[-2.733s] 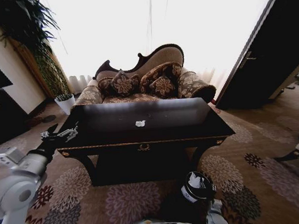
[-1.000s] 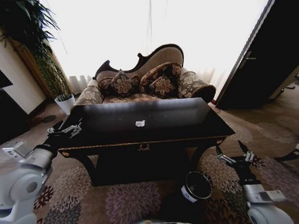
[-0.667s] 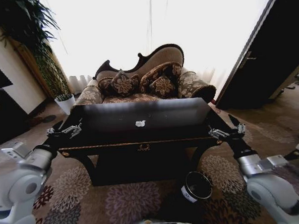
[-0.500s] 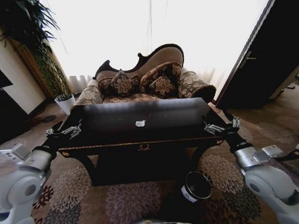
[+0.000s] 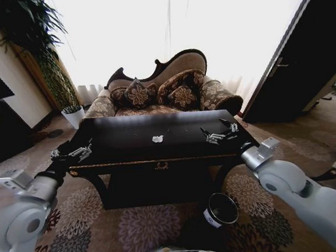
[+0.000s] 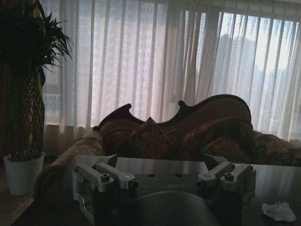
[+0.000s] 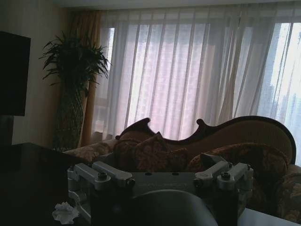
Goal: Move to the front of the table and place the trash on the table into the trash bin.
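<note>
A dark glossy table (image 5: 130, 155) stands before me, with one crumpled white paper wad of trash (image 5: 157, 139) near its middle. My right gripper (image 5: 218, 134) hovers open over the table's right part, to the right of the wad. My left gripper (image 5: 74, 152) hangs open at the table's front left corner. The black trash bin (image 5: 221, 210) stands on the carpet below the table's front right. The left wrist view has the open left gripper (image 6: 164, 178) with the wad (image 6: 279, 211) off to one side. In the right wrist view, the wad (image 7: 65, 213) lies on the table beside the open right gripper (image 7: 162, 178).
A patterned sofa (image 5: 161, 95) with cushions stands right behind the table. A tall plant in a white pot (image 5: 72, 114) is at the back left, and a dark door (image 5: 299, 70) at the right. Flowered carpet (image 5: 144, 227) lies in front of the table.
My right arm has risen from the floor beside the bin and swung left over the table's right part. The left gripper has dropped back slightly at the left corner.
</note>
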You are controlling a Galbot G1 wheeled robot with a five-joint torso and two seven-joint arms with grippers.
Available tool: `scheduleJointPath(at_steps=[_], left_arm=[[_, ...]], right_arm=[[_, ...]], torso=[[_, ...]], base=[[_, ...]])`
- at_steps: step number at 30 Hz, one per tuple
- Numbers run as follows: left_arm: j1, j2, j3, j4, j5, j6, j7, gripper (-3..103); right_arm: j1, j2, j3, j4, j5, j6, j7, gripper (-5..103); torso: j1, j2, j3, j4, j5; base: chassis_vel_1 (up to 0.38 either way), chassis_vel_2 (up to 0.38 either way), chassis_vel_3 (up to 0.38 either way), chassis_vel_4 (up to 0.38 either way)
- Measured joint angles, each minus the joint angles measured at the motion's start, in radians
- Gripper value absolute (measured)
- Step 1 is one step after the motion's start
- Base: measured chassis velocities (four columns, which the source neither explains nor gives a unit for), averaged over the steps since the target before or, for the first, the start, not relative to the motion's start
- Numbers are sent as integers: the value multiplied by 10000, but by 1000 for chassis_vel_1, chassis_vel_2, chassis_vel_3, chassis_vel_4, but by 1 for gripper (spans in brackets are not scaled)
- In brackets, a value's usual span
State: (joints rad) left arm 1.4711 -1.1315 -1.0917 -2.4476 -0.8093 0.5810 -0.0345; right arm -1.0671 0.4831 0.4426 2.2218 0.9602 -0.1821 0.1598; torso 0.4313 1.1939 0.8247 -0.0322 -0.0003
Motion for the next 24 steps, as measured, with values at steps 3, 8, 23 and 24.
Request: scheduleJointPath(at_steps=[3,8,23,24], left_arm=[[105,-78,-70,-47,106,5,19,100],[132,-151,-61,-29,221,22,29,100],[72,-198,35,143,299,64,40,100],[33,-196,86,161,303,66,40,100]], right_arm=[[1338,75,-1225,-382,124,-261,89,100],[2938,685,-2634,-913,98,-1050,277,100],[5557,2182,-5429,-2184,-139,-2540,571,100],[5968,2202,-5873,-2269,-1,-2879,619,100]], torso=[[0,0,0,-1,2],[0,0,0,-4,4],[1,-1,0,-3,3],[1,0,0,-2,3]], base=[[0,0,0,0],[0,0,0,0],[0,0,0,0],[0,0,0,0]])
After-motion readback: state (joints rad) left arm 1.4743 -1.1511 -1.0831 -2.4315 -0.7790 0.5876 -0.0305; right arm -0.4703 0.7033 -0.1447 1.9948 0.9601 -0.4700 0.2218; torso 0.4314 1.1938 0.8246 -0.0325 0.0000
